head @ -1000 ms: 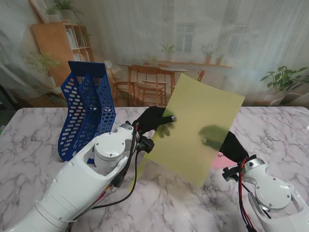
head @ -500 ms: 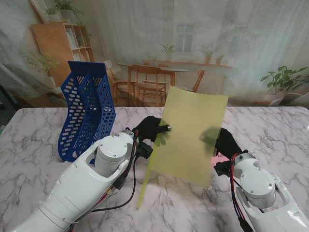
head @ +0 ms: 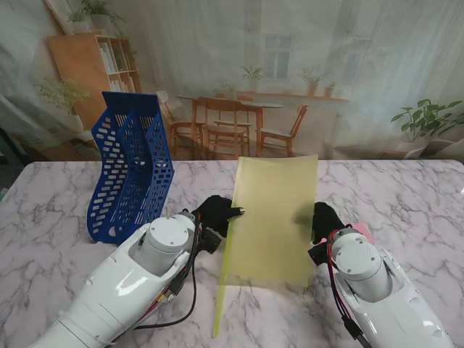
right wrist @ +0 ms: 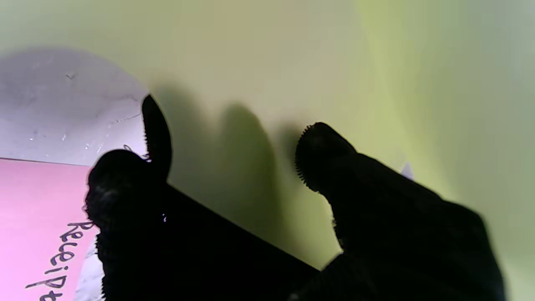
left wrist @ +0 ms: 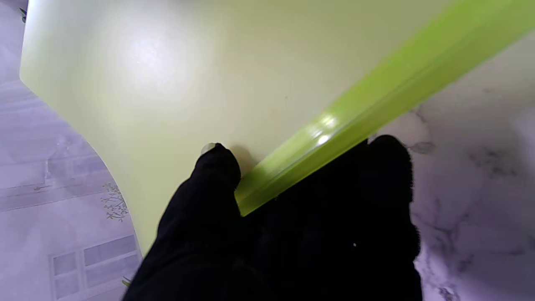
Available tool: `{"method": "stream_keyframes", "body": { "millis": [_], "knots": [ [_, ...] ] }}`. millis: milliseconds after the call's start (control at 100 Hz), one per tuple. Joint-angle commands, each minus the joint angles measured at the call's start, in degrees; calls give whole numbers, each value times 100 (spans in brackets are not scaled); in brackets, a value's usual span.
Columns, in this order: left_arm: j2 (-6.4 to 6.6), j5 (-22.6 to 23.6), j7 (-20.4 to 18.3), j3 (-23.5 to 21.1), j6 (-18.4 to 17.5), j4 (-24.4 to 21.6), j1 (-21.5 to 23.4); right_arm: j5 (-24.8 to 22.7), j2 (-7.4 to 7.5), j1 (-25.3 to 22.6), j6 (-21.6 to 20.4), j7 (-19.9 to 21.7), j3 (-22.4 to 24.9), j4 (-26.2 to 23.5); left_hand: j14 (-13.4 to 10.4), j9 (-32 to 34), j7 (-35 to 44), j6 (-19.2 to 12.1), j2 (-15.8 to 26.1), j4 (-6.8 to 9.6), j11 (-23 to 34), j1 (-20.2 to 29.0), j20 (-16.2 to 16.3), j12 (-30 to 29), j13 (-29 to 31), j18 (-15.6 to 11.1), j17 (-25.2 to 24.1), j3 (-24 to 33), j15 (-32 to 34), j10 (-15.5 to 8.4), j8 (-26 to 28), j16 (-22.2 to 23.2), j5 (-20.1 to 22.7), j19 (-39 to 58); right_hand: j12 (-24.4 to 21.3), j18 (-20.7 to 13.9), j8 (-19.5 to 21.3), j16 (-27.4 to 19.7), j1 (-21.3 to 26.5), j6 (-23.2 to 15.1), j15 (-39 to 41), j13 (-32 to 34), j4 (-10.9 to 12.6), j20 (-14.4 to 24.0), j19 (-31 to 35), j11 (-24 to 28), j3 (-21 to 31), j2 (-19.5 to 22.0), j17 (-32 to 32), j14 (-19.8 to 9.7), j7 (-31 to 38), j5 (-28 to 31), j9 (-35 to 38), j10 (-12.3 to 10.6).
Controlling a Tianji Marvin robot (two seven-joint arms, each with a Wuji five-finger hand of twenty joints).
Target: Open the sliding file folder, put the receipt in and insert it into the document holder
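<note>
Opening step: left hand (head: 215,212) pinching the green slide bar (left wrist: 355,113), right hand (head: 324,218) gripping the yellow folder (head: 274,217); next, the left hand letting go of the bar.

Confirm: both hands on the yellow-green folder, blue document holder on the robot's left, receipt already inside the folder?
Not quite. The pink receipt is not inside the folder; the right wrist view shows it lying on the marble table beside the right hand. The rest holds: the left hand grips the folder's spine bar, and the blue document holder stands on the robot's left.
</note>
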Motion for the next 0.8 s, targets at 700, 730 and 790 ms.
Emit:
{"method": "stream_keyframes", "body": {
  "millis": [700,730,790],
  "knots": [
    [684,1644,-924,-446,-1531,-357,317,-96,-169,395,824,-286,-478,671,-888,-3326,-1353,-804,753,90,-1503,-1107,-493,-496,-3966,-888,-3816,-378,-2842,-1078,-32,-490,-1102,-5293,62,278,153,-139,388,102,286,162,91,-126,172,167,524,56,89,201,80,21,154,95],
    [705,1723,-965,-389,-1728,-316,230,-91,-167,399,825,-274,-485,671,-959,-3358,-1337,-860,764,69,-1557,-1235,-472,-561,-3909,-931,-3810,-399,-2910,-1113,-21,-548,-1098,-5462,62,277,156,-144,387,96,279,162,91,-123,177,172,517,61,85,200,81,23,151,95],
    [740,1768,-1111,-279,-1981,-262,60,-73,-169,409,820,-266,-497,675,-1107,-3622,-1340,-962,733,59,-1674,-1514,-570,-718,-4128,-1163,-3778,-393,-3092,-1224,-24,-695,-1129,-6050,61,276,157,-153,388,95,263,155,92,-121,178,173,509,67,80,201,77,18,136,86]
  ]
}}
